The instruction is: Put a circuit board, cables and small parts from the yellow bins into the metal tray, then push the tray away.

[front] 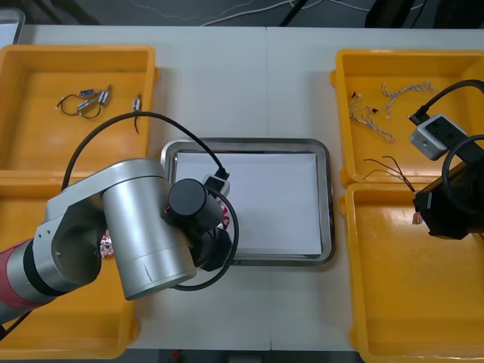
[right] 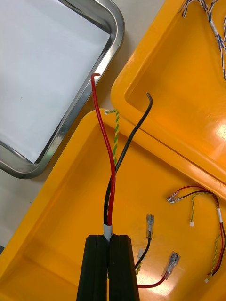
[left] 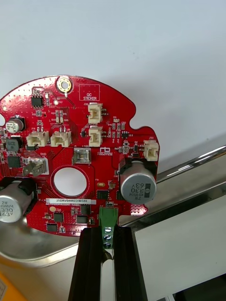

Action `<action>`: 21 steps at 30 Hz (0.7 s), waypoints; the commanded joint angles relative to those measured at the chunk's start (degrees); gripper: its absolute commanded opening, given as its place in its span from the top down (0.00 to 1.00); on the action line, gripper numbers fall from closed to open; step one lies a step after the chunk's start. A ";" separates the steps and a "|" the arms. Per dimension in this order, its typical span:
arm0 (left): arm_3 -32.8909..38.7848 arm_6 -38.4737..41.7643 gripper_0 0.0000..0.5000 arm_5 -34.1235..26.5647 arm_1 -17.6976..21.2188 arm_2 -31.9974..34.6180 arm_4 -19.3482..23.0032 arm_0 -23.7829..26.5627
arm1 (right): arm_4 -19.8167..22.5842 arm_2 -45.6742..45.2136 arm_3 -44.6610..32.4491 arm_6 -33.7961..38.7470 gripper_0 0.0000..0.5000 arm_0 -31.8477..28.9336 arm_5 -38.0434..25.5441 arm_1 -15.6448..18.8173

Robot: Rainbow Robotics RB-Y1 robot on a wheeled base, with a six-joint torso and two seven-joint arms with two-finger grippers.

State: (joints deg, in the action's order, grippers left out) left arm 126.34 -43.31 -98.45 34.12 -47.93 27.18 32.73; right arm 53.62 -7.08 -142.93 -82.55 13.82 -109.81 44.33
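Note:
A round red circuit board (left: 70, 141) hangs over the white inside of the metal tray (front: 325, 197). My left gripper (left: 107, 233) is shut on the green terminal block at the board's edge. In the front view this gripper (front: 214, 246) sits at the tray's near left corner, under its own wrist. My right gripper (right: 109, 240) is shut on a red and black cable (right: 113, 155), held above the near right yellow bin (right: 56, 225). The cable's free ends point toward the tray's rim (right: 101, 70). From the front, the right gripper (front: 423, 210) is at the right edge, with thin wires (front: 389, 168) trailing from it.
The far left bin (front: 23, 136) holds small metal parts and dark cables (front: 87, 102). Twisted blue and white cables (front: 374, 113) lie in the far right bin. Loose red and yellow cables (right: 207, 202) rest on the near right bin's floor. A red board (front: 106, 246) peeks out beneath the left arm.

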 commanded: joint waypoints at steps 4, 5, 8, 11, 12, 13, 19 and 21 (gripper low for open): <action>-1.36 2.88 1.00 2.04 2.26 -3.14 -1.52 2.34 | 0.25 0.67 -0.50 -1.82 1.00 1.38 -0.19 1.81; -1.63 2.88 1.00 2.12 2.26 -3.40 -1.69 2.52 | 0.25 0.67 -0.50 -1.82 1.00 1.38 -0.19 1.81; -2.59 2.88 1.00 2.21 2.18 -3.66 -2.22 2.69 | 0.25 0.67 -0.50 -1.82 1.00 1.38 -0.19 1.81; -3.74 2.88 1.00 2.65 2.09 -4.02 -2.92 2.87 | 0.25 0.67 -0.50 -1.82 1.00 1.38 -0.19 1.81; -4.09 2.79 1.00 3.09 2.00 -4.02 -3.19 2.87 | 0.25 0.67 -0.50 -1.82 1.00 1.38 -0.19 1.81; -4.35 2.79 1.00 3.27 2.09 -4.02 -3.27 2.87 | 0.25 0.67 -0.50 -1.82 1.00 1.38 -0.19 1.81; -6.20 2.53 1.00 5.81 1.91 -4.02 -3.89 2.87 | 0.25 0.67 -0.50 -1.82 1.00 1.38 -0.19 1.81; -6.29 2.53 1.00 5.90 1.91 -4.02 -3.89 2.87 | 0.25 0.67 -0.50 -1.82 1.00 1.38 -0.19 1.81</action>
State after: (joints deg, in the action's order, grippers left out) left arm 119.70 -43.31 -93.42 34.83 -50.85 24.03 33.31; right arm 53.62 -7.08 -142.93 -82.55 13.82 -109.81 44.33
